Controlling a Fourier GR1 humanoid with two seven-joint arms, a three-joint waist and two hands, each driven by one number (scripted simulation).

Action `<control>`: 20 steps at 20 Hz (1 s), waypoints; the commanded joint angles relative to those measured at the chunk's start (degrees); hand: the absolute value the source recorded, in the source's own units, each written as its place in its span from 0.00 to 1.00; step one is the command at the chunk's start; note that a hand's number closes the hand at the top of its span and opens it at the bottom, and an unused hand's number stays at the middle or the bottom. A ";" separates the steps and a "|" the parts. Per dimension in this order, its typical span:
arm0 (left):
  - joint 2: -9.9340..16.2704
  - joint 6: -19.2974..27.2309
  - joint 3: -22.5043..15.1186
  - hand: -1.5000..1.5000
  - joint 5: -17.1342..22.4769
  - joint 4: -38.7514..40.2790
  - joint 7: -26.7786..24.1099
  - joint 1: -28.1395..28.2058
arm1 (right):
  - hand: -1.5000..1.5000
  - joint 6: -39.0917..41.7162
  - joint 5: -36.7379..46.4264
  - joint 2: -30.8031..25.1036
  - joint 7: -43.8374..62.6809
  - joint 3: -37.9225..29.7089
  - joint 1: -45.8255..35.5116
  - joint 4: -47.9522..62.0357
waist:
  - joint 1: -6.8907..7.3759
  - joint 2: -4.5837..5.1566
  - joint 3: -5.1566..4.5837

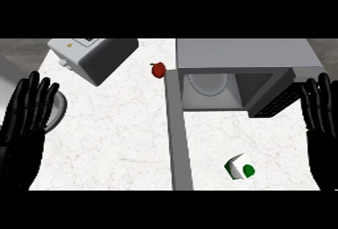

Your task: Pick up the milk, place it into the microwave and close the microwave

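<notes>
Since both hands are just parked at the edges with fingers straight and up, nothing's been grabbed yet, so the step in hand is the pick. The right hand (320,112) sits open at the right edge, next to the microwave's control panel, and the left hand (26,112) is open at the left edge, partly over a round grey rim (61,107).

The milk (241,167) is a small white and green carton on the surface (112,134), near the front, right of the open door (178,134) and a bit inward from the right hand. I'd say the right hand is the obvious pick: come down and in from the right, wrap around the carton's sides, and keep it from tipping since it looks tilted already.

The microwave (244,56) is straight behind it with the cavity open and a turntable plate (210,82) showing, so lift, go forward, set it on the plate. The door juts out toward the front on the left of the milk, so don't clip it on the way. There's also a toaster (92,56) and something red (158,69) at the back, both well out of the way.
</notes>
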 commanded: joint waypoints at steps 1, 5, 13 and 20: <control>0.43 -0.82 2.38 0.00 1.56 1.09 -0.94 -1.66 | 0.00 -1.19 1.86 -0.39 8.38 1.28 -1.05 -6.49 | 0.43 0.78 -0.05; 0.65 -2.93 3.05 0.00 3.97 -2.06 -2.83 3.06 | 0.00 -0.02 6.73 2.48 -0.70 7.57 15.16 -12.68 | 0.34 0.69 -0.04; -5.89 3.38 -7.23 0.00 4.10 3.48 -3.24 10.30 | 0.00 5.51 2.86 0.92 -10.66 16.13 37.83 -14.08 | -0.33 0.53 -0.01; -5.96 12.12 -16.76 0.00 0.03 7.19 -7.16 9.66 | 0.00 7.25 4.29 -0.88 -25.23 15.72 47.85 -5.58 | -0.37 0.64 -0.01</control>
